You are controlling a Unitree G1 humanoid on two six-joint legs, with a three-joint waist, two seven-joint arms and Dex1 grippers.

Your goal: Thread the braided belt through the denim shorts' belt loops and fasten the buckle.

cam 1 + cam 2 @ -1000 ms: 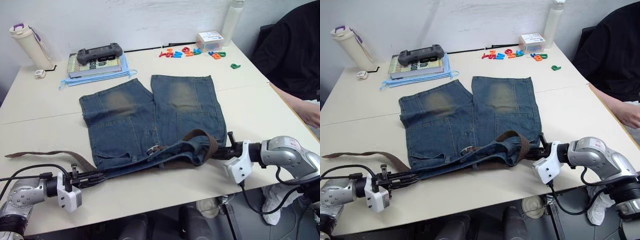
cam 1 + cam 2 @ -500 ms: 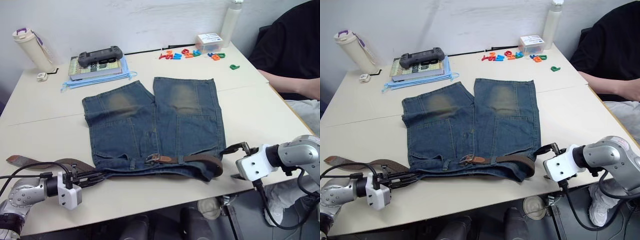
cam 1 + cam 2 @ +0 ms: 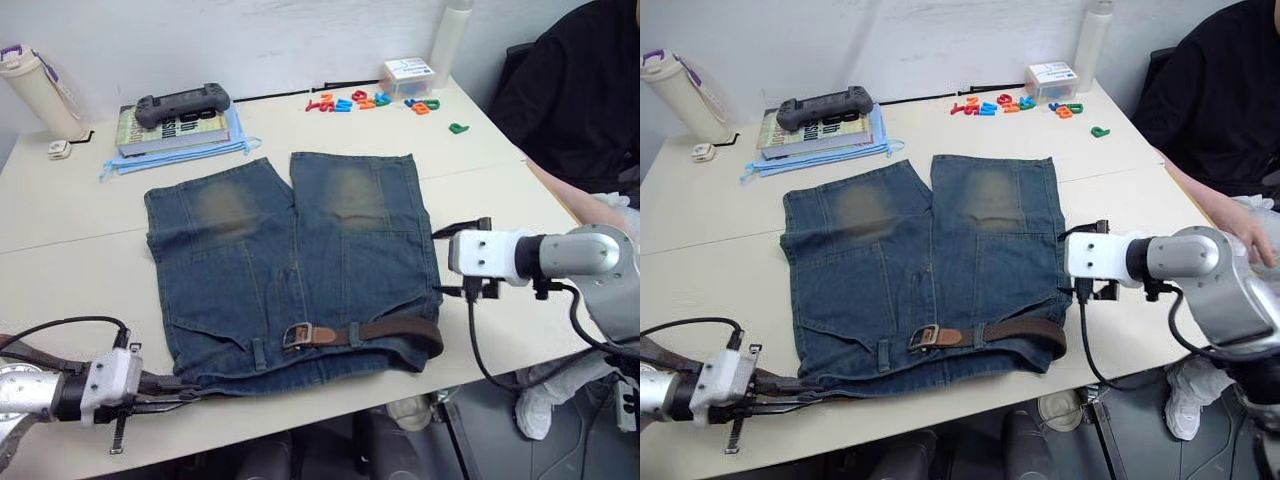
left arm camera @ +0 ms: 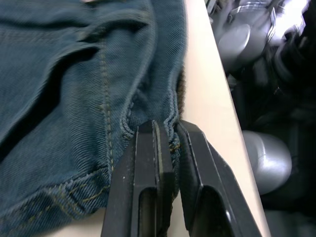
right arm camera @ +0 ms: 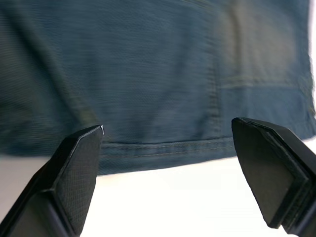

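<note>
1. Denim shorts point(image 3: 290, 260) lie flat on the cream table point(image 3: 70, 250), waistband toward the table's near edge, both legs pointing to the far wall.
2. Braided belt point(image 3: 395, 331) runs along the waistband on the shorts' right half. Its tan tab and silver buckle point(image 3: 297, 336) sit near the waistband's middle.
3. One belt loop point(image 3: 259, 351) shows just left of the buckle.
4. Left gripper point(image 4: 165, 129): fingers narrow, pinching the waistband hem at the shorts' near left corner, a dark brown strip showing beside it.
5. Right gripper point(image 5: 168, 133): fingers spread wide, holding nothing, hovering just off the shorts' right side seam.
6. Beyond the shorts: a clear plastic box point(image 3: 405, 72), contents unreadable; coloured plastic letters point(image 3: 355, 100) loose on the table beside it.
7. Beyond the shorts' left leg: a black game controller point(image 3: 183, 99) on a stacked book point(image 3: 170, 130).
</note>
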